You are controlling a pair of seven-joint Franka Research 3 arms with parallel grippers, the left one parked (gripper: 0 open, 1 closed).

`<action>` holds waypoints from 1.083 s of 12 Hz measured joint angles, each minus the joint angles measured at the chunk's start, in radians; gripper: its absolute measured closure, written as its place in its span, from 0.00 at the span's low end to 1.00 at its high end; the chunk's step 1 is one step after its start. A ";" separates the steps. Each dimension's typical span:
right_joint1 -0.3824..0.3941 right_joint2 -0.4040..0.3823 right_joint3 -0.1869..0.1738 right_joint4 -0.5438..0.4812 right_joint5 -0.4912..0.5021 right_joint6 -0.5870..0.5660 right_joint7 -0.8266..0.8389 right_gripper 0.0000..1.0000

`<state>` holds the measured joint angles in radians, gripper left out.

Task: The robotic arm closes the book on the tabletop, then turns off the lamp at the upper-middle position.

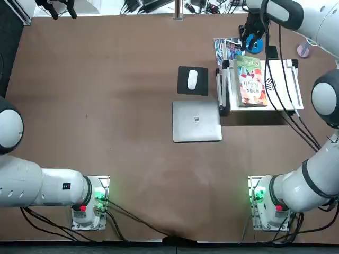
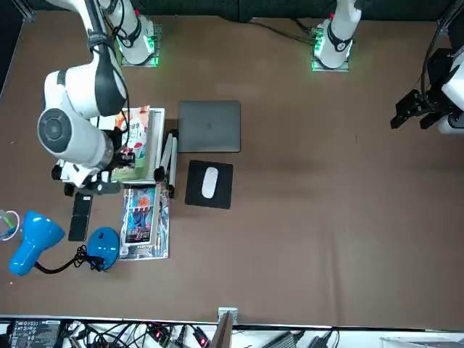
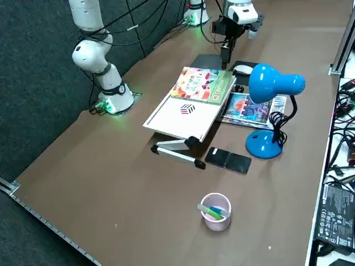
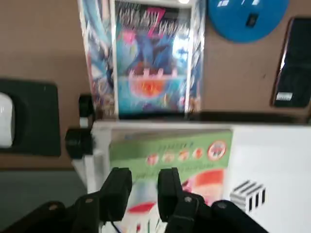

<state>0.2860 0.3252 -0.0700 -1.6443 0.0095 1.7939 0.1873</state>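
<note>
A robotics lab, judging by the white jointed arm (image 1: 302, 188) bolted beside tangled cables (image 2: 116, 335).

The book (image 1: 251, 82) has a glossy paper cover; the lamp (image 3: 265, 144) looks like shiny plastic, the tabletop (image 1: 122, 106) matt.

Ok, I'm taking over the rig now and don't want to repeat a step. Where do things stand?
Right gripper: raised over the book and stand, fingers apart, nothing between them.
Book: on the white stand, front cover up.
Lamp: upright on the tabletop, beyond the stand from the arm's base.
Done: book is closed.
Left: lamp, apparently; no glow shows, but I can't tell whether it's on, so check it.
</note>
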 joint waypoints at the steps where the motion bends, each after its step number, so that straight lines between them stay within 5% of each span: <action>1: -0.017 0.008 -0.001 0.000 -0.003 0.042 -0.007 0.66; 7: -0.060 0.096 -0.001 0.000 -0.173 0.240 -0.024 0.88; 13: -0.125 0.148 -0.003 -0.019 -0.221 0.351 -0.025 0.96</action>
<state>0.1607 0.4732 -0.0728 -1.6630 -0.2117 2.1450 0.1626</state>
